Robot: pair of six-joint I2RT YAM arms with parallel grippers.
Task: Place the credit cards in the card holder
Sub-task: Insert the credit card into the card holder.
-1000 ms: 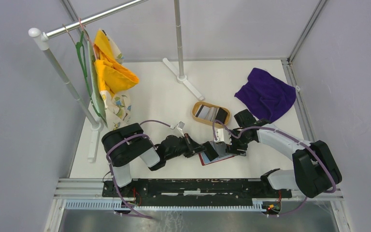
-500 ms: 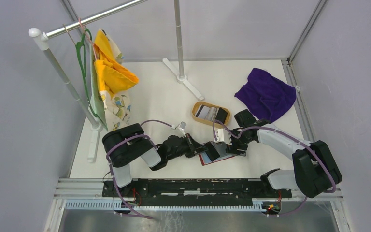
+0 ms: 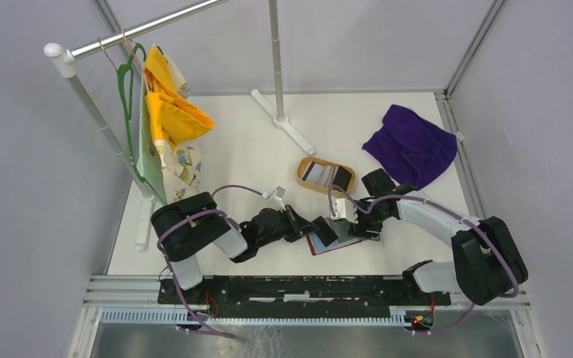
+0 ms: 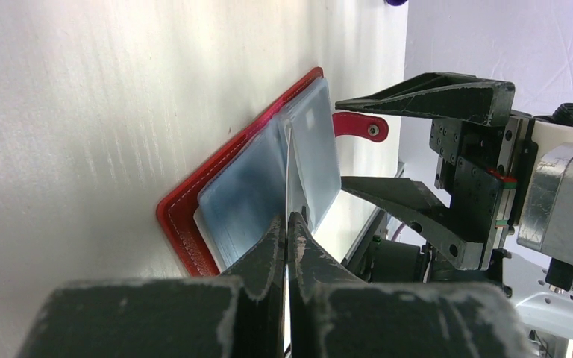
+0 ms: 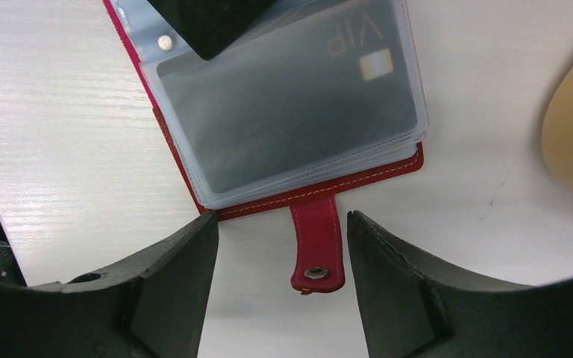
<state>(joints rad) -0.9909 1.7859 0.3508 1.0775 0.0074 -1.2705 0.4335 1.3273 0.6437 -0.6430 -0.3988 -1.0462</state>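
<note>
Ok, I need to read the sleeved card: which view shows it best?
Right wrist: the dark VIP card lies face-up in a clear sleeve of the card holder. Left wrist shows sleeves obliquely, card unreadable; top external, a red edge and bluish sleeves, card unreadable.

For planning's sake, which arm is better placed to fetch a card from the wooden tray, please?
Right: the right pincer is open near the tray; the left pincer is shut on a black card.

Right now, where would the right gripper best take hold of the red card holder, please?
Take the snap tab, the only part of the card holder jutting clear of the sleeves. It lies flat, pointing at the right gripper, whose open fingers straddle it, so I'd come from that side and close across its width. The left gripper pinches a thin sheet opposite.
</note>
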